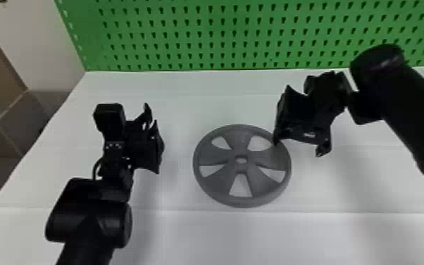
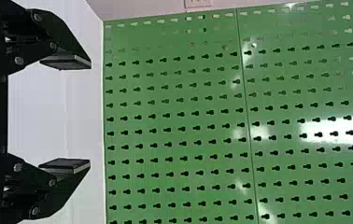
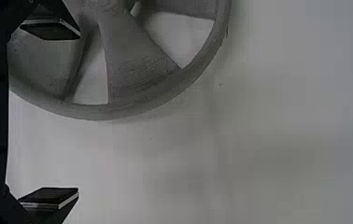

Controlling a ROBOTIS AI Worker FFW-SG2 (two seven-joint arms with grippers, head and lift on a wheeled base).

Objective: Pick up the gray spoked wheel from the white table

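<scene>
Closest to my head cam are two black arms, the left arm (image 1: 88,211) coming up from the bottom edge and the right arm (image 1: 415,112) in from the right side. So the count is two arms, two grippers and one gray spoked wheel (image 1: 218,181) with five spokes and five gaps, lying flat on the white table (image 1: 327,236).

The wheel sits between the left gripper (image 1: 155,139) and the right gripper (image 1: 298,146), way nearer the right one. From up here, one right fingertip overlaps the rim on the far right side; I can't tell if it's touching. On the right wrist cam, one finger (image 3: 48,30) is over the wheel and the other finger (image 3: 48,196) is out over bare tabletop, with a good spread between them. Neither gripper has a grip on anything, and the left one's fingers are wide apart too, facing the green pegboard (image 2: 174,140).

Edge-wise, the table's back edge meets that board, well behind the wheel, and its left edge slants past the left arm. I've got bare white surface on the near side of the wheel, plus a strip between it and the left gripper.
</scene>
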